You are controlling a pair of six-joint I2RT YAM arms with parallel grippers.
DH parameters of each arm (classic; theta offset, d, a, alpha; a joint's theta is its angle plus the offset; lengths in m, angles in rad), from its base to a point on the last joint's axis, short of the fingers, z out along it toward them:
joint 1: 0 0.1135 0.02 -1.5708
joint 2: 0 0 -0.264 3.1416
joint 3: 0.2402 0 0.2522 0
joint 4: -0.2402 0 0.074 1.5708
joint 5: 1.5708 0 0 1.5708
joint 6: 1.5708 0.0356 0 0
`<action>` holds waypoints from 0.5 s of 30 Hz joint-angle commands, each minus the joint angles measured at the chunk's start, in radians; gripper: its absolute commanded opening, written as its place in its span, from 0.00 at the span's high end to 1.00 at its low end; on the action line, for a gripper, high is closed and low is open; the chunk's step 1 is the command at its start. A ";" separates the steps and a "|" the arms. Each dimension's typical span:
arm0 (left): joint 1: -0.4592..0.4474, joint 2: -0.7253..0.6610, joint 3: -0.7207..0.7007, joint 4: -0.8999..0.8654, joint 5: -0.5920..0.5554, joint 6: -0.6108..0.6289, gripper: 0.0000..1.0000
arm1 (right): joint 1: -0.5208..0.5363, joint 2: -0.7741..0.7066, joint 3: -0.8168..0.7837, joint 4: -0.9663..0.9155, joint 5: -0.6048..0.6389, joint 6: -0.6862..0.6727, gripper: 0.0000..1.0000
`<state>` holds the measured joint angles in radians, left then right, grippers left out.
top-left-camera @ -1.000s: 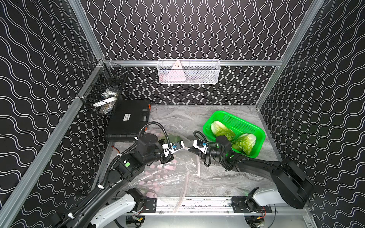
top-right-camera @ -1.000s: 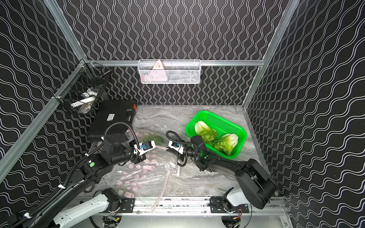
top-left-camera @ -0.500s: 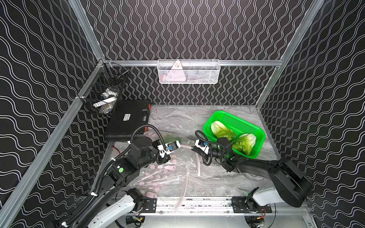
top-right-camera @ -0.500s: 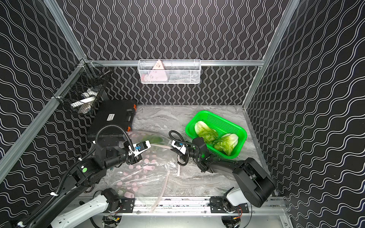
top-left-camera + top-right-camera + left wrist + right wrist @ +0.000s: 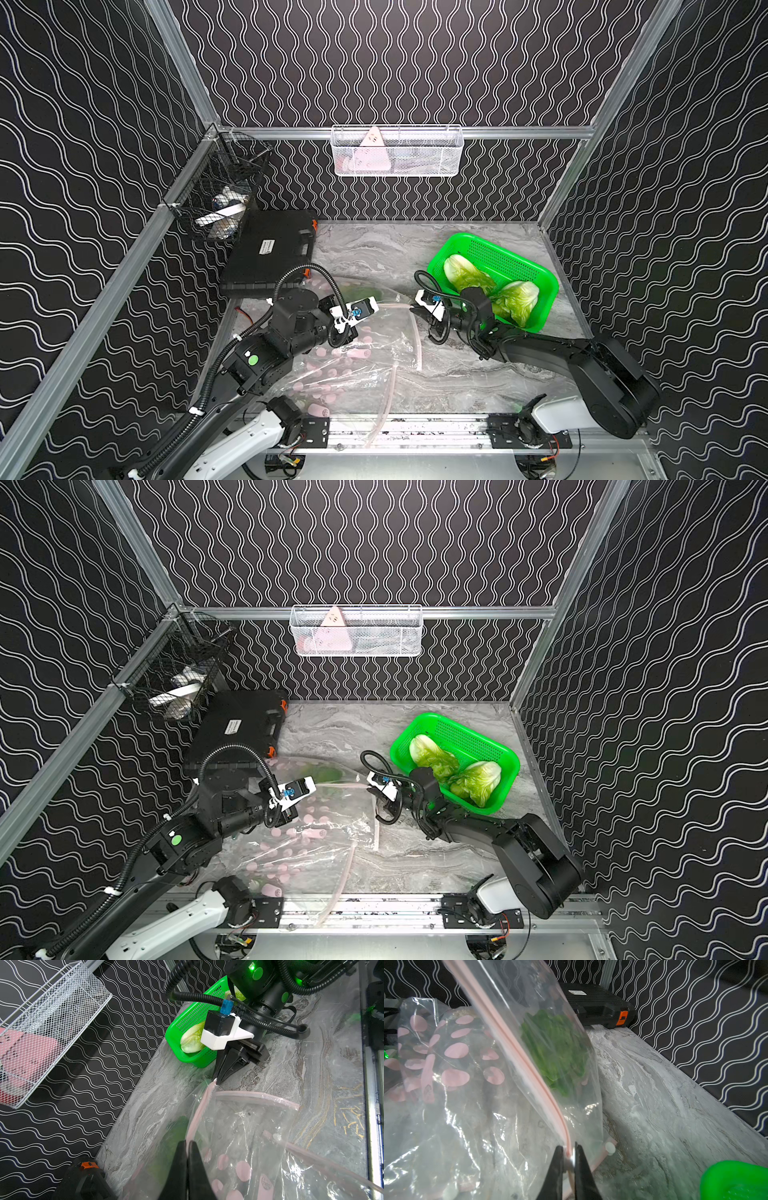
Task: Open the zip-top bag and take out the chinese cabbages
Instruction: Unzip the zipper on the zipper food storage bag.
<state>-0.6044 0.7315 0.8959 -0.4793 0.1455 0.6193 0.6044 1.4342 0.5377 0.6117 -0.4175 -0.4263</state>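
Robotics lab test cell: alu-profile frame (image 5: 519,132), b/w wavy-pattern backdrop walls (image 5: 374,62), marble-look tabletop (image 5: 374,249), 2 robot arms (image 5: 257,361) mounted on front rail (image 5: 415,428), white wire basket (image 5: 397,151) hung on frame.

Matte black through left arm (image 5: 266,357) and right arm (image 5: 540,353), white on the links (image 5: 249,436) nearest the rail (image 5: 436,428). Wears a green dot (image 5: 251,360), ribbed black hose (image 5: 197,997), a white bracket (image 5: 224,1040) holding a black camera block (image 5: 218,1023) with blue plug (image 5: 226,1006). Ends in black tapered wedges at left claw (image 5: 188,1144) and right claw (image 5: 217,1082).
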 commanded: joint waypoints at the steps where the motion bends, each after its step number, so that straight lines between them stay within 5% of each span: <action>1: 0.001 0.000 0.001 0.041 0.003 -0.003 1.00 | -0.010 -0.004 -0.006 -0.013 0.010 0.012 0.93; 6: 0.001 0.006 0.006 0.045 0.004 -0.001 1.00 | -0.012 -0.006 -0.001 -0.013 0.008 0.019 0.83; 10: 0.001 0.020 0.008 0.041 0.018 -0.001 1.00 | -0.012 -0.037 -0.019 0.029 0.031 0.052 0.59; 15: 0.000 0.026 -0.007 0.051 0.070 0.005 1.00 | -0.009 -0.165 0.037 -0.097 0.049 0.132 0.53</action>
<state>-0.6044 0.7563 0.8955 -0.4644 0.1673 0.6193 0.5930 1.3193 0.5449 0.5655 -0.3859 -0.3519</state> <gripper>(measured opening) 0.060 0.475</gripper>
